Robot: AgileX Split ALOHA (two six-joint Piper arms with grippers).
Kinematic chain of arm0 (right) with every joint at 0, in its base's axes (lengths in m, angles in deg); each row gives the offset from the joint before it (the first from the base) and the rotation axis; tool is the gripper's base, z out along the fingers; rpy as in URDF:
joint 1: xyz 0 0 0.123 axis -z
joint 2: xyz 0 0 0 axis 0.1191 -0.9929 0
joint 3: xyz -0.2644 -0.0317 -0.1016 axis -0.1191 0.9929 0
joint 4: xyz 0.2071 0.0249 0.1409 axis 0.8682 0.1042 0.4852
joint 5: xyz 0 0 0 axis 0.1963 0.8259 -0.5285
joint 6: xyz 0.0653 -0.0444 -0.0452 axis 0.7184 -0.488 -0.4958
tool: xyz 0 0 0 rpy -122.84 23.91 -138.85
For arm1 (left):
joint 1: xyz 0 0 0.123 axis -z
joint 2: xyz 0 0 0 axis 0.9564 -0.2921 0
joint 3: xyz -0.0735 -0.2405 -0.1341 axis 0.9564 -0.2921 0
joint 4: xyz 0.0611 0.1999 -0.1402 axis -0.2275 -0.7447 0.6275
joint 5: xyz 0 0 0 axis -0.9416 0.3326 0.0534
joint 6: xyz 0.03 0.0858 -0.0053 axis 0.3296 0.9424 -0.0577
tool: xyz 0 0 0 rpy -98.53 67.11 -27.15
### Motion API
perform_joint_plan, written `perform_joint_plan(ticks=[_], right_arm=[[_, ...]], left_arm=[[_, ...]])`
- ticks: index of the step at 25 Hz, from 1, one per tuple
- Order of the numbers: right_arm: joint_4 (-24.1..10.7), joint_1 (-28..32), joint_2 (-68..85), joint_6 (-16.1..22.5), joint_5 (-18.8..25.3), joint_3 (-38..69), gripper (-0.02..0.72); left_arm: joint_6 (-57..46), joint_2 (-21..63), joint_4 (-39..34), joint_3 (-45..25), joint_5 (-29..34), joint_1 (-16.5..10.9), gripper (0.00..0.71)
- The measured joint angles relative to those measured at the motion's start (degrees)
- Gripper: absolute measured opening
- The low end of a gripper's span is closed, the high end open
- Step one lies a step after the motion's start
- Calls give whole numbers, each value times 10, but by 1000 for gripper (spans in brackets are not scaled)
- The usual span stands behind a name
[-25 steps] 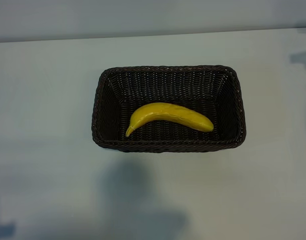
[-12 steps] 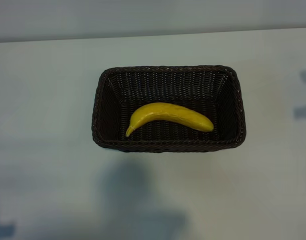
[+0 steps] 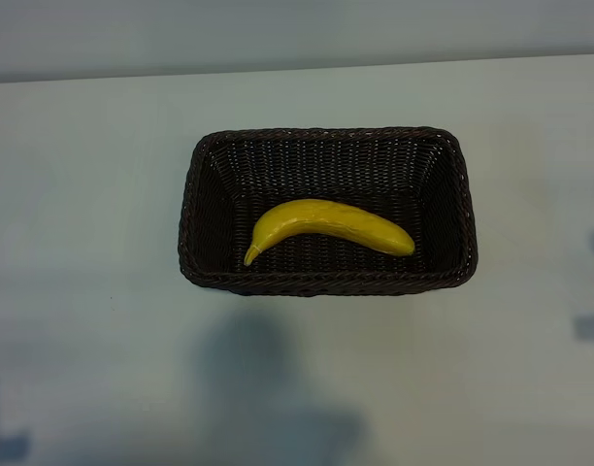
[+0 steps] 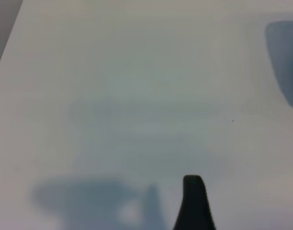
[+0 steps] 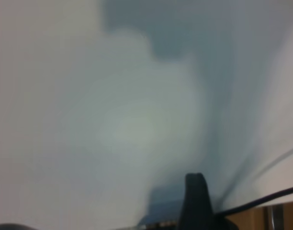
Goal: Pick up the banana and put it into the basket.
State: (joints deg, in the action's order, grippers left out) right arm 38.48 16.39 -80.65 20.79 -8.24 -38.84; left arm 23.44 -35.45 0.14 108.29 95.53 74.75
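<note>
Resting banana [image 3: 331, 227] inside basket [image 3: 195, 199]

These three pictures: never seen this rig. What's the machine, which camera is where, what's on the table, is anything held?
It is a robot with two arms mounted apart at a table, each ending in a pincer.

The exterior view looks steeply down on the table. A dark woven basket stands there with a yellow banana lying inside on its floor. Neither arm shows in this view, only soft shadows near the edges.

The other two pictures come from cameras on the arms' wrists. Each shows one dark fingertip, of the left pincer and of the right pincer, over bare table. Both pincers are open and nothing is held. The banana is already in the basket.
</note>
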Motion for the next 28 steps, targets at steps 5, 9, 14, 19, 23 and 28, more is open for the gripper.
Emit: perform_joint_plan(ticks=[5, 9, 14, 19, 23, 28], right_arm=[[2, 0, 162, -1, -22, 43, 526], [2, 0, 271, -1, -24, 53, 526], [2, 0, 382, -1, -22, 53, 526], [2, 0, 477, -1, -18, 53, 526], [2, 0, 524, -1, -19, 54, 526], [2, 0, 524, -1, -19, 58, 526]], left_arm=[[0, 0, 0, 0, 0, 0, 558], [0, 0, 0, 0, 0, 0, 558], [0, 0, 0, 0, 0, 0, 558], [0, 0, 0, 0, 0, 0, 558], [0, 0, 0, 0, 0, 0, 558], [1, 0, 0, 0, 0, 0, 558]])
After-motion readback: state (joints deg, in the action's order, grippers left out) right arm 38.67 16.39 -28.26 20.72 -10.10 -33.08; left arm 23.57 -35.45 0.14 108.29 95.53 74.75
